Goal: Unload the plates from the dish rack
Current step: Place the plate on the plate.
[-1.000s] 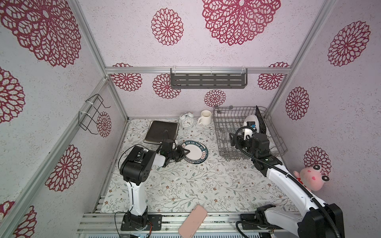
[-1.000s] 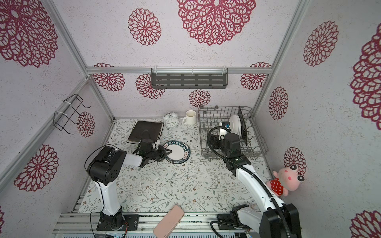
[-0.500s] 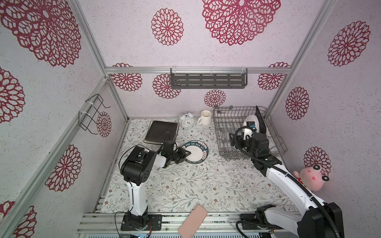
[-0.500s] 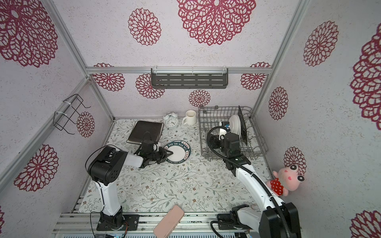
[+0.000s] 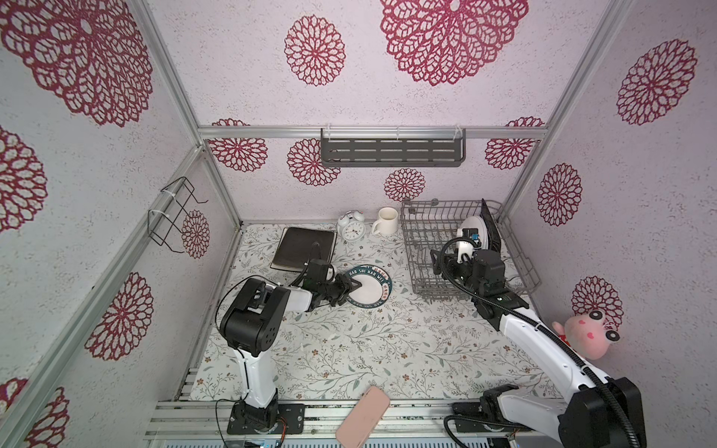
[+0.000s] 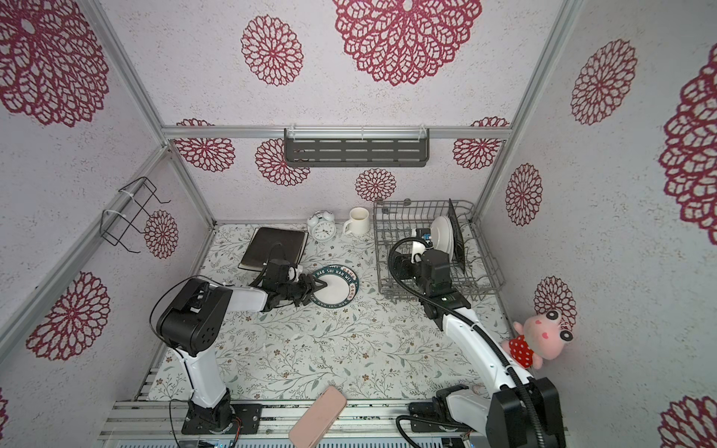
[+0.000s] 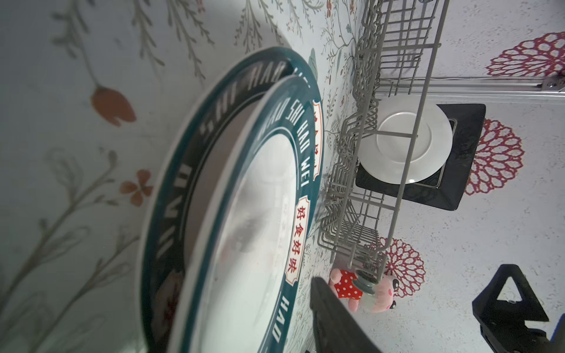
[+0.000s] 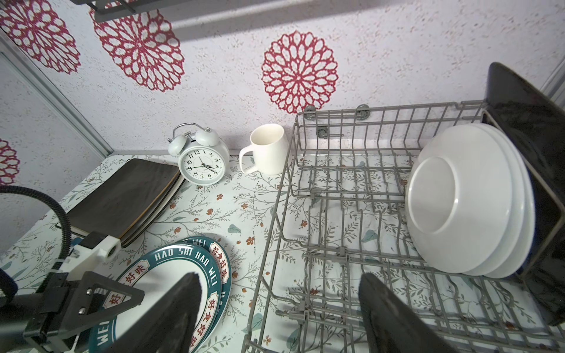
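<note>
Looks like the release at the end of 1 carry: left gripper [image 5: 349, 286] low over the lettered plates [image 5: 368, 289], fingers spread and clamped on nothing, 1 finger just above the upper plate's face in the left wrist view; both lettered plates lying stacked on the table [image 5: 388, 349], out of the dish rack [image 5: 423, 236] and beside its left side.

Right gripper [image 8: 279, 276] hovering over the rack's bare prongs, fingers wide apart with nothing between them, the white plates [image 8: 467, 198] off to their right, leaning near the rack's back right corner.

Next, probably: lift the left gripper clear without dragging the upper plate off the lower; reach in with the right, straddle a single white rim, close, then raise straight up past the prongs and side wires; calls for care in parting 1 plate from its neighbours, nested tight together and against the black-backed square plate [image 8: 526, 122].

Counted:
- 2 lettered round plates on the table
- in the rack, 2 white round rims for sure, perhaps a 3rd behind; cannot tell
- 1 square plate upright behind them, possibly more hidden
- 1 pile of dark square plates [image 5: 304, 248] face down by the back wall, at least 2 edges showing in the right wrist view
- 1 mug [image 5: 386, 221]
- 1 alarm clock [image 5: 351, 227]
- 1 plush toy [image 5: 586, 333]
- 1 rack
- 2 grippers
</note>
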You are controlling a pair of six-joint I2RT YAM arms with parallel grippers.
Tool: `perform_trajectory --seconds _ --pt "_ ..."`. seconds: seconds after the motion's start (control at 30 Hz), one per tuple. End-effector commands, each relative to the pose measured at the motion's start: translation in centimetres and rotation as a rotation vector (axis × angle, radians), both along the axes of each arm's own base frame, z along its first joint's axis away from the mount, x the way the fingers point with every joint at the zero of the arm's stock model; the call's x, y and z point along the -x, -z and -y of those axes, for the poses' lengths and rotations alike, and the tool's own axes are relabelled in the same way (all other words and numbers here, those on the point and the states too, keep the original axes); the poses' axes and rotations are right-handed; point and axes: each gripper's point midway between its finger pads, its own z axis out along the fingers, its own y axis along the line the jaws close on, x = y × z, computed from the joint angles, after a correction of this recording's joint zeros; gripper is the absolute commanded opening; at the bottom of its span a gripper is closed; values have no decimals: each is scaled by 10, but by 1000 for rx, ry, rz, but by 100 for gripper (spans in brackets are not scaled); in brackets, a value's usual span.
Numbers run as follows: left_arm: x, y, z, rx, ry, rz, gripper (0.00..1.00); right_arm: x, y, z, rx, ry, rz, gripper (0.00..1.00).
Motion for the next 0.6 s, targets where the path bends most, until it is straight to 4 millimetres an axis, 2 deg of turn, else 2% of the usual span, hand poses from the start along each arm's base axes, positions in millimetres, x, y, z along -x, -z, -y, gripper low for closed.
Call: perform_trajectory --seconds 0.0,0.17,0.27,0.33,0.43,0.57 --pt "6 -14 -1 -85 38 -19 55 -3 -21 -1 -6 -12 72 84" --pt "5 -28 -1 -155 70 -17 54 -2 -19 0 -4 -9 75 84" --pt "6 -24 -3 -183 77 -30 53 -2 -18 2 2 -4 79 84" --pt "7 -17 -4 -194 76 -49 48 -1 -18 3 6 -1 81 84" --pt "10 -5 -5 -201 77 -79 32 2 -15 4 11 -1 79 84" --pt "12 -1 -6 -211 69 -88 24 4 -13 7 19 5 81 84"
